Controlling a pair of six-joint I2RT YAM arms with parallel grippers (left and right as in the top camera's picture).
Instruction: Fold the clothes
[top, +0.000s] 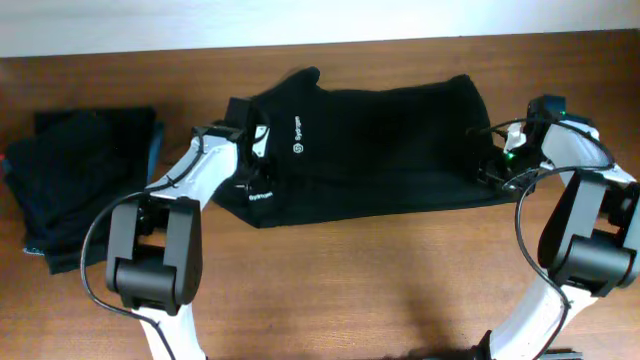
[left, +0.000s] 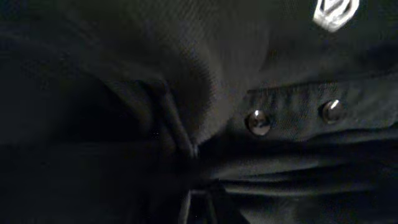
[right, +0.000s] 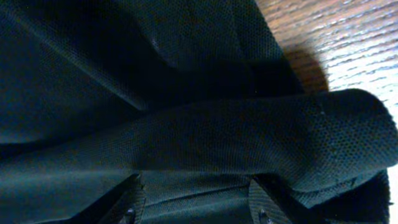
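Black shirt on table, left end effector seemingly pinching it

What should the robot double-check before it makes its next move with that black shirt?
1. Left tool pinching the black shirt: ok, shut on cloth beside the snaps.
2. Right tool gripping the opposite edge: cannot tell; its fingers stand apart with cloth between.
3. Shirt lying smooth: not ok, creases and a rolled edge show.
4. Folded stack out of the way: ok, apart from the shirt.
5. Print side up: ok, white logo faces up.
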